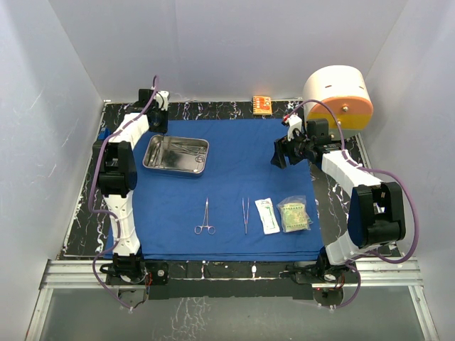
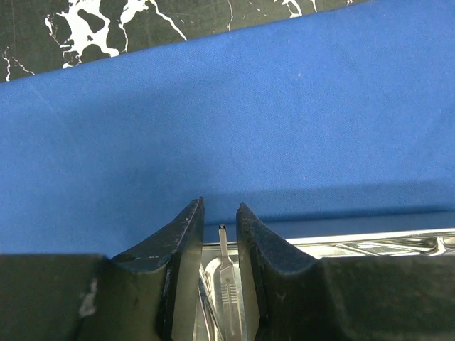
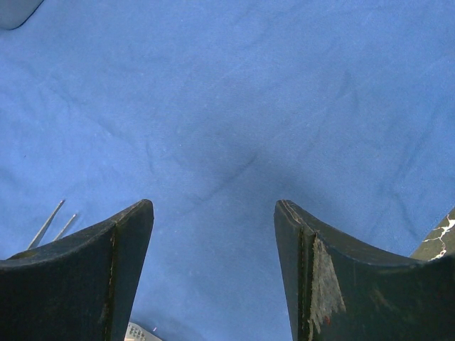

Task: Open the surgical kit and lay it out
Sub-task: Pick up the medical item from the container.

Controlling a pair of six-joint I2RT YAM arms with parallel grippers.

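Note:
The royal-blue cloth (image 1: 234,170) lies spread flat on the table. The steel tray (image 1: 151,162) sits at its back left with slim instruments inside. Ring-handled forceps (image 1: 205,219), tweezers (image 1: 245,214), a white packet (image 1: 267,215) and a greenish packet (image 1: 294,214) lie in a row near the front. My left gripper (image 1: 159,126) hangs over the tray's far edge. In the left wrist view, the left gripper (image 2: 219,206) is nearly closed around a flat steel scalpel handle (image 2: 229,284), above the tray rim (image 2: 370,237). My right gripper (image 1: 279,155) is open and empty over bare cloth (image 3: 213,206).
A big cream-and-orange cylinder (image 1: 340,96) stands at the back right, close behind the right arm. A small orange box (image 1: 261,105) lies at the back edge. The black marble tabletop (image 1: 85,213) borders the cloth. White walls enclose three sides.

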